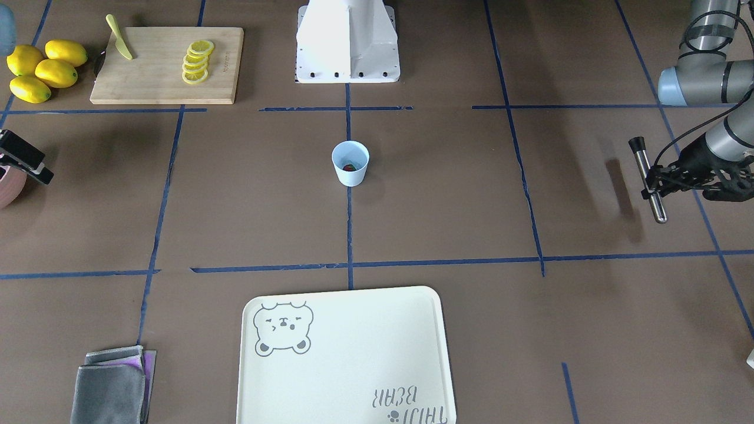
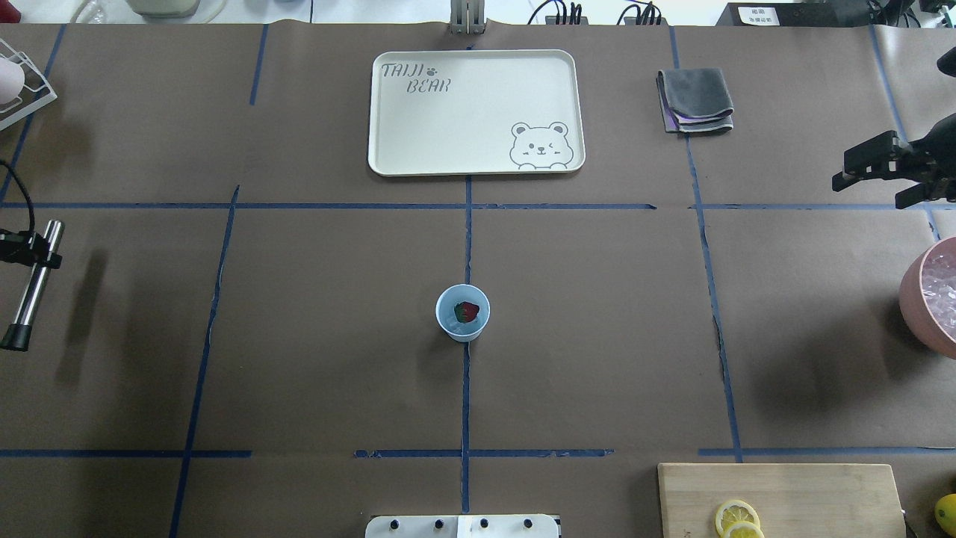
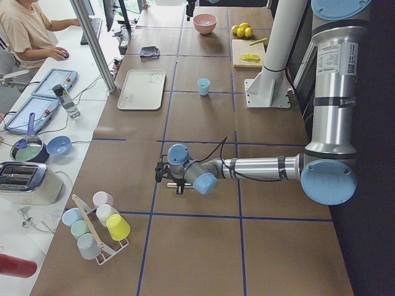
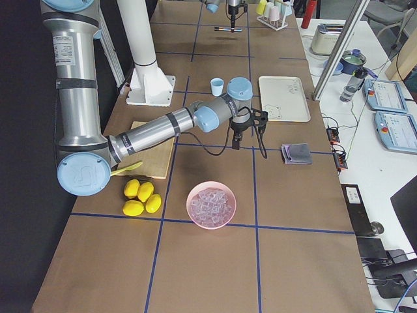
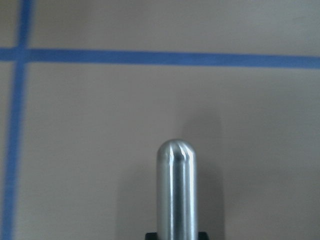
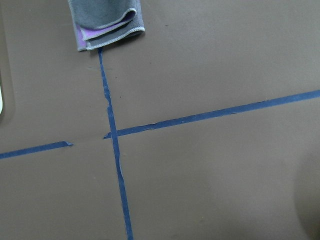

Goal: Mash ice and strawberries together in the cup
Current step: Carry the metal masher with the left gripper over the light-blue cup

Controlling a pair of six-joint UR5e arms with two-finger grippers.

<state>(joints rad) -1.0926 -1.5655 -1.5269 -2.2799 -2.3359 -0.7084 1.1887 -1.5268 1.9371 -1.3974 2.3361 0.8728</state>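
My left gripper (image 1: 650, 184) clamps the muddler (image 1: 641, 156), staged for mashing well apart from the cup (image 1: 350, 171); right gripper (image 2: 874, 185) spread, empty.

Left arm: upper arm upright, forearm stretched out level and low over table, wrist bent. Left gripper (image 1: 650, 182) sits at far left side, fingers clamped across steel rod (image 1: 642, 162) – rod held near level, rounded end pointing away from wrist camera. Right arm: forearm reaching out at slant on opposite side, wrist turned down. Right gripper (image 2: 866, 187) points at table – fingers spread apart, nothing between them.
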